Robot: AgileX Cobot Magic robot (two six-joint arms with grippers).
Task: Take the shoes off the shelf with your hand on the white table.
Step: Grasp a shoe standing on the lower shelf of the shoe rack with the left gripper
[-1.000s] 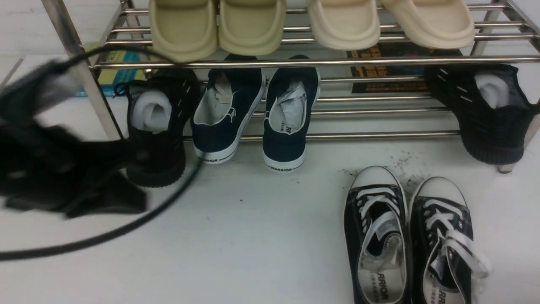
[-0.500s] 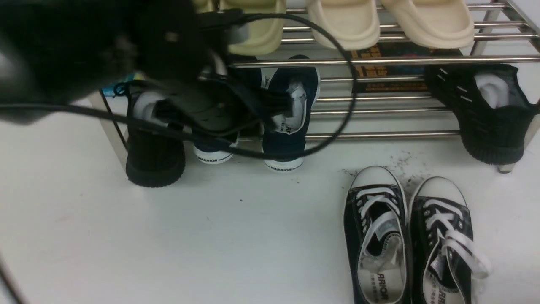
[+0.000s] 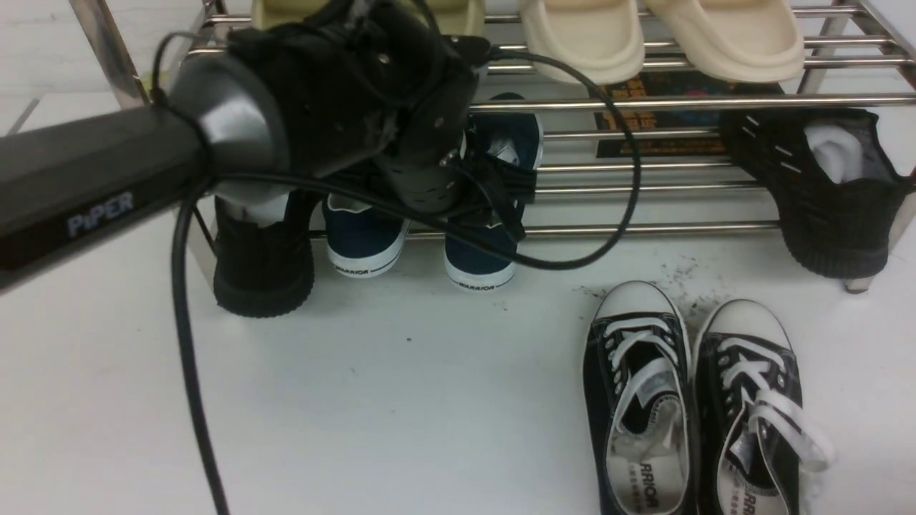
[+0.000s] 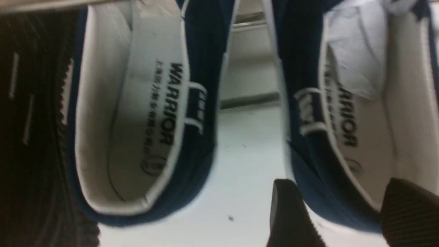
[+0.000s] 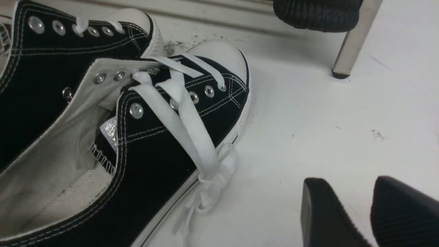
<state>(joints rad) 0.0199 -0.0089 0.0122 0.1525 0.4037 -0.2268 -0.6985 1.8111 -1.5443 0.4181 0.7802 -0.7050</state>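
Note:
The shoes, two navy slip-ons with white WARRIOR soles, rest heel-out on the lower tier of the chrome shelf [image 3: 644, 104]: the left shoe [image 3: 361, 247] and the right shoe [image 3: 478, 261]. My left gripper [image 3: 501, 204], on the PIPER arm, hangs over the right shoe. In the left wrist view the left gripper [image 4: 343, 206] is open, its fingers [image 4: 288, 212] on either side of the right shoe's [image 4: 360, 113] heel wall; the left shoe [image 4: 137, 120] lies beside it. My right gripper [image 5: 360, 195] is open and empty over the white table [image 3: 401, 400].
Black-and-white lace-up sneakers [image 3: 640, 400] stand on the table at the front right, close to my right gripper [image 5: 154, 113]. All-black knit sneakers sit at the shelf's ends [image 3: 261, 265] [image 3: 830, 193]. Cream slippers [image 3: 587, 36] are on the upper tier. A loose cable [image 3: 186, 343] hangs down.
My left arm has swung from the left forward and rightward over the navy shoes. The shoes and the right side have not moved.

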